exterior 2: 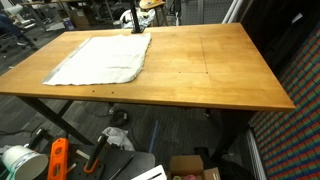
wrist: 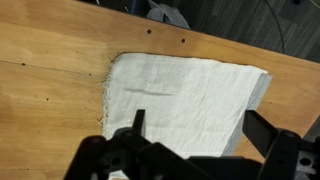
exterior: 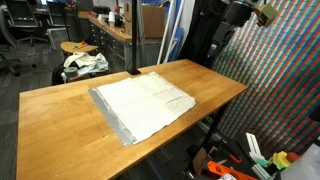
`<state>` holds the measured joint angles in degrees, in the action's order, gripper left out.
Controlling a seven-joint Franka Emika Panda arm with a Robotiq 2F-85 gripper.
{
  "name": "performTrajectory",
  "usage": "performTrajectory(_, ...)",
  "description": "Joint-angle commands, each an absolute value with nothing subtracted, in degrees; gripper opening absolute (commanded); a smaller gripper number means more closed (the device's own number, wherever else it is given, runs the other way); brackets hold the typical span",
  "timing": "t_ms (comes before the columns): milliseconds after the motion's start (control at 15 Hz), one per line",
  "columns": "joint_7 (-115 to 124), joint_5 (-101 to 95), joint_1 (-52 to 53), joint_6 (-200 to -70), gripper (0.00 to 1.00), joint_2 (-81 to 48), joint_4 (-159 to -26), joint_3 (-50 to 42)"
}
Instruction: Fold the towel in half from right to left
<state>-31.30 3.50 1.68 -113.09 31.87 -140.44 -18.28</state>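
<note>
Closest in the wrist view, the gripper [wrist: 195, 125] hangs with its jaws spread wide and nothing between them, above the white towel [wrist: 180, 95]. That towel lies flat on the wooden table [exterior: 60, 120], close to one long edge. A bright woven screen [exterior: 285, 80] stands beside the table. Beside the table sit a white bucket [exterior 2: 20, 160] and an open cardboard box [exterior 2: 190, 166]; I cannot make out their contents.

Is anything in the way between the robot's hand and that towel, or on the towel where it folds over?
Nothing visible does. The towel lies flat on the wooden table with nothing on top of it, and in the wrist view the open hand hangs above it with only air between.
</note>
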Motion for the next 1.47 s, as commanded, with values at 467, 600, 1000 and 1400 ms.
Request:
performTrajectory(467, -33.8, 3.4, 1.0, -96.5, 1.00, 14.1, -130.2, -14.7)
performTrajectory(600, -32.7, 4.0, 0.3, -98.0, 1.00, 11.1, -128.9, -13.3)
performTrajectory(1000, -25.6, 6.2, -2.4, -106.5, 1.00, 3.8, -126.3, -11.5)
performTrajectory(1400, -22.3, 6.6, -5.4, -109.1, 1.00, -3.3, -123.5, -11.1)
